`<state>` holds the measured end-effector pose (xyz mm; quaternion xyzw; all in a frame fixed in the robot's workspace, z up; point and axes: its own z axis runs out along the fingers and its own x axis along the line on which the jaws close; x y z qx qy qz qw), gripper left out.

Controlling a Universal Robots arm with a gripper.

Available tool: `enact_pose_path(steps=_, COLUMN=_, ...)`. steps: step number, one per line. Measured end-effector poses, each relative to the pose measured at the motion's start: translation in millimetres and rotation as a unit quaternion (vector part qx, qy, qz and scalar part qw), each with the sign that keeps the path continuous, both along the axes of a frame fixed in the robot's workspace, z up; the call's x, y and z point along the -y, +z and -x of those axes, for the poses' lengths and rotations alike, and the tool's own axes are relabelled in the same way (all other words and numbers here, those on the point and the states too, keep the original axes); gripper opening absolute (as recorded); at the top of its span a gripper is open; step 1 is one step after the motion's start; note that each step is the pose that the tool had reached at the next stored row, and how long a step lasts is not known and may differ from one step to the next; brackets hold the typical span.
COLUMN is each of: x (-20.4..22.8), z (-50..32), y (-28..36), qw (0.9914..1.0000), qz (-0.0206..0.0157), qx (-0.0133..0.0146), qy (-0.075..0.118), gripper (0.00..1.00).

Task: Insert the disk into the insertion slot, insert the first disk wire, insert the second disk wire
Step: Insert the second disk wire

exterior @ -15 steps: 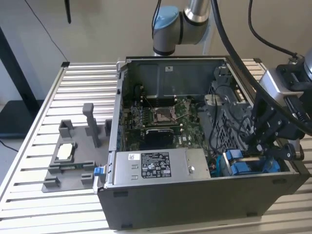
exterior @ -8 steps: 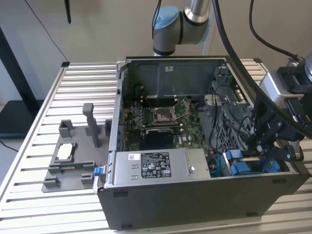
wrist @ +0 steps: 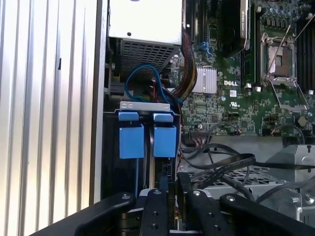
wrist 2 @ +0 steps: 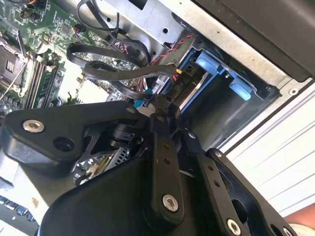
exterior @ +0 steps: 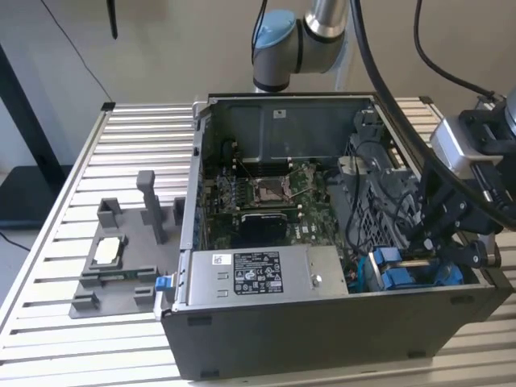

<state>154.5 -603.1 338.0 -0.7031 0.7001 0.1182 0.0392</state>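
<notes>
The disk (wrist: 165, 140), in its blue carrier, sits in the insertion slot at the case's front corner on the exterior view's right, beside a second blue carrier (wrist: 131, 140). The blue carrier frames (exterior: 399, 278) also show in the exterior view, and the disk's silver side (wrist 2: 191, 91) in the second wrist view. My gripper (exterior: 413, 242) reaches down into the case just above them. In the second wrist view my gripper (wrist 2: 160, 104) has its fingers drawn together on the end of a black flat disk wire (wrist 2: 106, 73) that loops over the motherboard. Another wire's connector (wrist 2: 174, 73) lies against the disk's end.
The open computer case (exterior: 322, 339) lies on a slatted table (exterior: 145, 145), with a silver power-supply box (exterior: 258, 274) along its front and the motherboard (exterior: 266, 193) behind it. A grey fixture (exterior: 121, 258) stands at the exterior view's left. Loose black cables (wrist: 221, 164) cross beside the drive bay.
</notes>
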Motion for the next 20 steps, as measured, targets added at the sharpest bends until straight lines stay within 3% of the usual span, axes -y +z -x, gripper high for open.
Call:
enact_pose_path(steps=1, x=0.0, z=0.0, y=0.0, qw=1.0, qz=-0.0001, qx=0.0, qy=-0.002, gripper=0.16)
enact_pose_path(steps=8, x=0.0, z=0.1, y=0.0, qw=0.99988, qz=-0.0001, qx=-0.0002, qy=-0.015, gripper=0.16)
enact_pose_path(steps=20, x=2.3, z=0.0, y=0.1, qw=0.99986, qz=-0.0001, qx=-0.0002, qy=-0.017, gripper=0.16)
